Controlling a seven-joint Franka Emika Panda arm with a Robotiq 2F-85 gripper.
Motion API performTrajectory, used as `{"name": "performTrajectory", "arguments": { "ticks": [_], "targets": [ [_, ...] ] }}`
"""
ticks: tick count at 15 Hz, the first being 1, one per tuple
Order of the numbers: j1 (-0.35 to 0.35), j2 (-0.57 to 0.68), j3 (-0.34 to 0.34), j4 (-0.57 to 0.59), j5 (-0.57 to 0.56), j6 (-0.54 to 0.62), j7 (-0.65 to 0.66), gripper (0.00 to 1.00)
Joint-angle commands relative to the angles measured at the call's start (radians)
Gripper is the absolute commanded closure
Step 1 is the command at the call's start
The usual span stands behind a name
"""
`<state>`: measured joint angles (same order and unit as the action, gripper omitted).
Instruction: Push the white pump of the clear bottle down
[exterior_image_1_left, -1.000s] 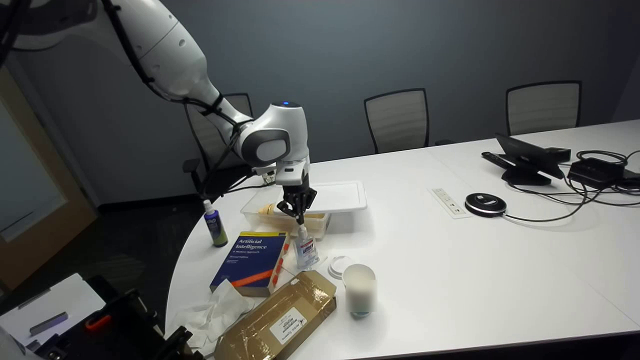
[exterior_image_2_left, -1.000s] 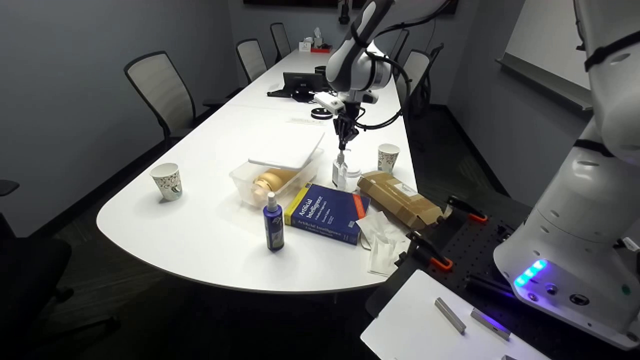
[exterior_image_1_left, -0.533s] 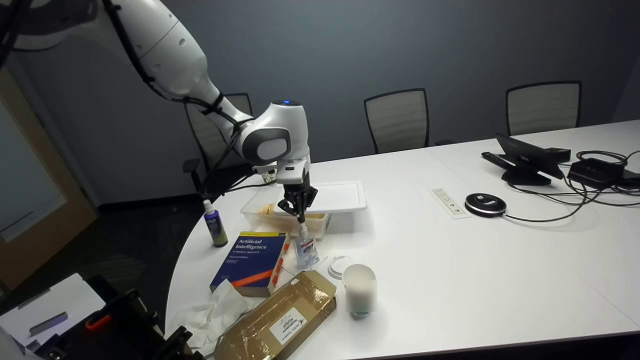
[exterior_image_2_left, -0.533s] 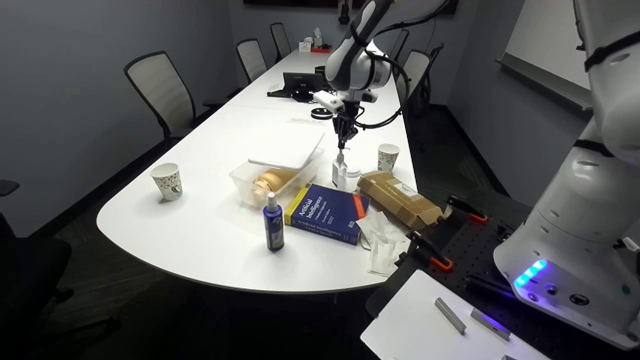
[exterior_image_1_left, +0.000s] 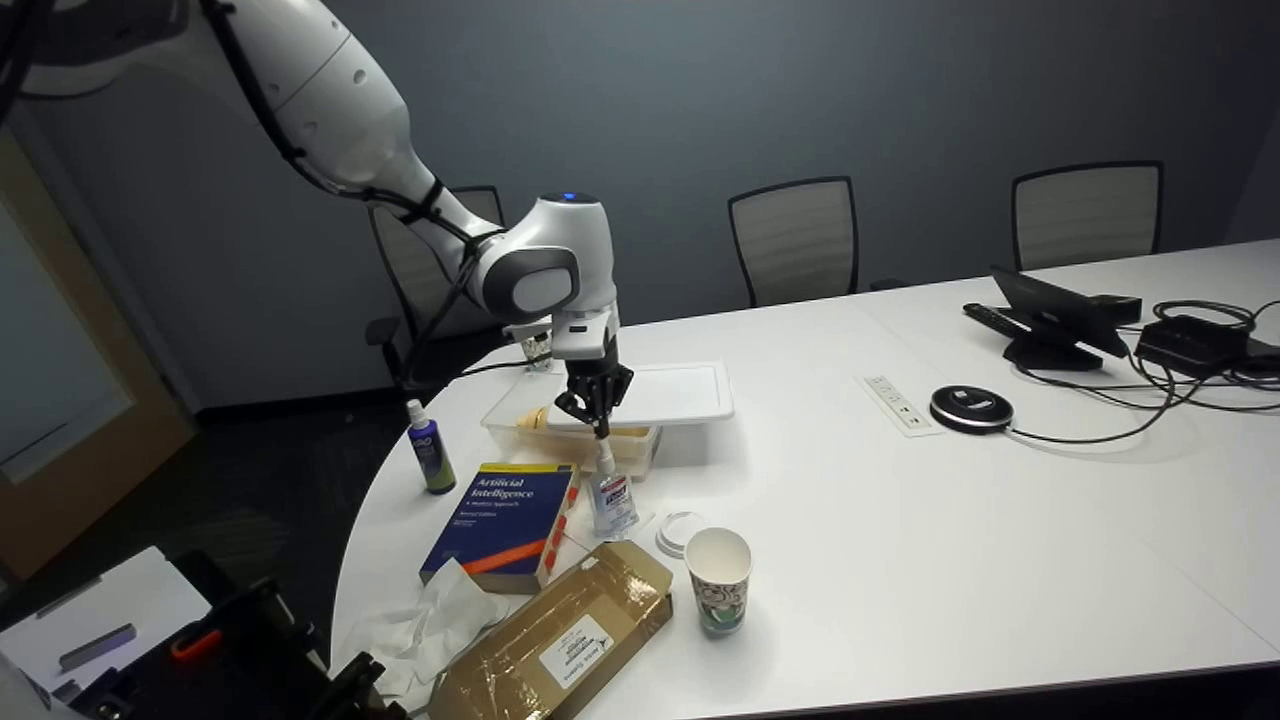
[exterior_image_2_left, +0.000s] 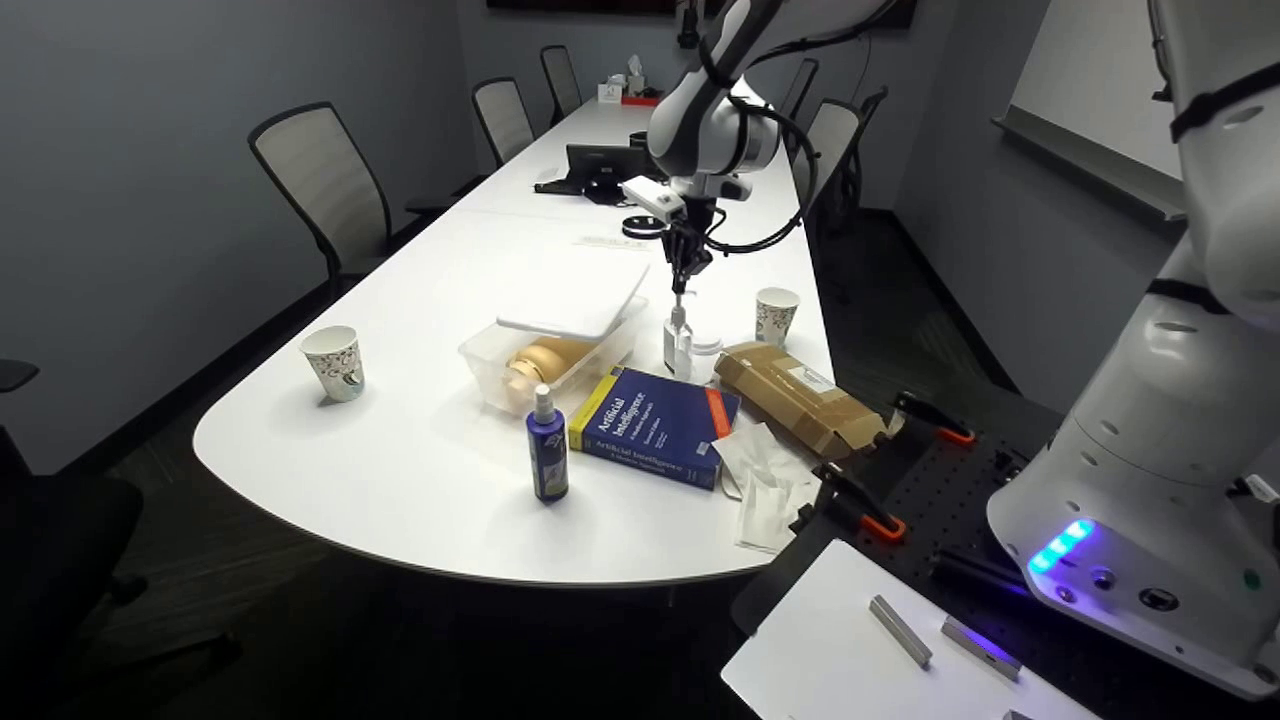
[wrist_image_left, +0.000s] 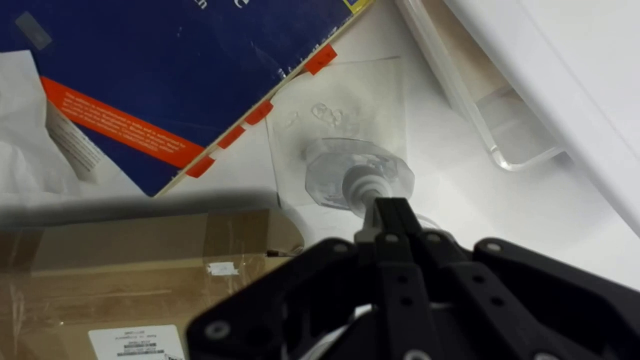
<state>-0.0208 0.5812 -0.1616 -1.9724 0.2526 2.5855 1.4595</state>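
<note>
The clear bottle (exterior_image_1_left: 615, 508) stands upright on the table beside the book, topped by the white pump (exterior_image_1_left: 605, 458). My gripper (exterior_image_1_left: 601, 428) points straight down, its fingertips at the top of the pump. An exterior view shows the same: gripper (exterior_image_2_left: 680, 284), pump (exterior_image_2_left: 678, 315), bottle (exterior_image_2_left: 676, 352). In the wrist view my gripper (wrist_image_left: 396, 202) has its two fingers together with nothing between them. They cover part of the pump (wrist_image_left: 369, 186) above the bottle (wrist_image_left: 324, 170). Whether the tips touch the pump head cannot be told for sure.
The blue book (exterior_image_1_left: 510, 520) and cardboard box (exterior_image_1_left: 570, 635) lie close by. A plastic container (exterior_image_1_left: 520, 440) with its lid (exterior_image_1_left: 670, 392) stands behind. A white lid (exterior_image_1_left: 680, 532), paper cup (exterior_image_1_left: 719, 580), tissue (exterior_image_1_left: 430, 625) and blue spray bottle (exterior_image_1_left: 430, 450) are also on the table.
My gripper has risen slightly, still shut. The top of the pump also stands a little higher than before. The bottle's base stays about where it was.
</note>
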Motion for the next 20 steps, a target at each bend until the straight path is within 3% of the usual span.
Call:
{"name": "performTrajectory", "arguments": {
  "ticks": [1,8,14,15,17,20],
  "targets": [
    [0.014,-0.030,-0.006,-0.005,-0.014,-0.032,0.009,1.00],
    [0.030,-0.068,-0.015,-0.019,-0.037,-0.032,0.017,1.00],
    [0.069,-0.173,-0.029,-0.040,-0.115,-0.051,0.032,1.00],
    [0.075,-0.195,-0.032,-0.044,-0.132,-0.057,0.036,0.74],
    [0.085,-0.232,-0.036,-0.049,-0.163,-0.061,0.046,0.66],
    [0.087,-0.281,-0.035,-0.054,-0.209,-0.080,0.072,0.44]
  ]
}}
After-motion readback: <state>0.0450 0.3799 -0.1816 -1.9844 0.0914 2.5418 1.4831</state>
